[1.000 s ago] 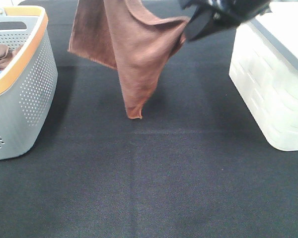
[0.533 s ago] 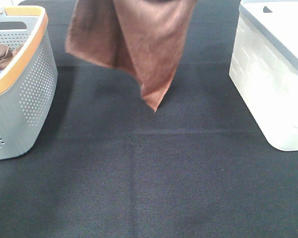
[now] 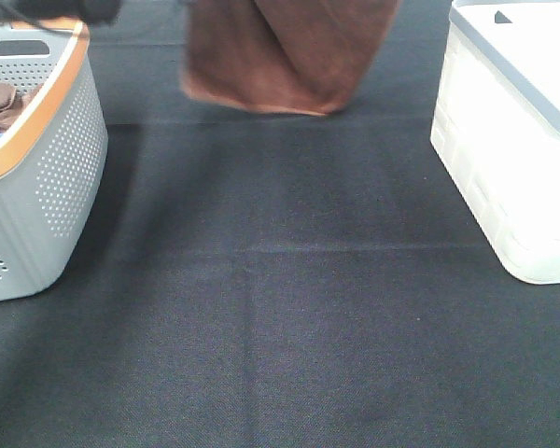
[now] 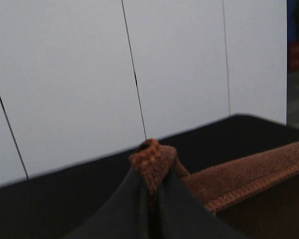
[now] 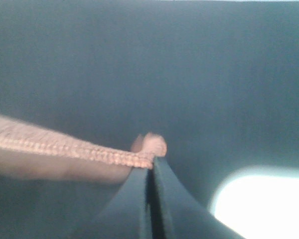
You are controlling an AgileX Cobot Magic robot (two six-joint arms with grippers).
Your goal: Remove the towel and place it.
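Exterior high view first: at the far left stands the grey perforated basket with its orange rim, and inside it a bunched brown cloth shows against the wall. A dark blurred bit of arm crosses just above the basket's rim. To the right of the basket, well apart from it, the towel hangs in the air over the black table cover; its top runs out of the picture and its lower hem sags in a shallow curve, clear of the cloth below as far as I can see. Further right again, on the far side of the towel from the basket, sits the white lidded bin.

From the left wrist camera, the left gripper is clenched tight on a corner of the towel: a knot of stitched reddish-brown edge bulges out above the pinched fingertips, and the hem runs off sideways from there. Behind it is a pale panelled wall.

From the right wrist camera, the right gripper is likewise clamped on the towel, a small fold poking past the closed tips, with the stitched edge stretching away taut. Beyond it lies the dark table cover, and a bright white patch too washed out to identify.
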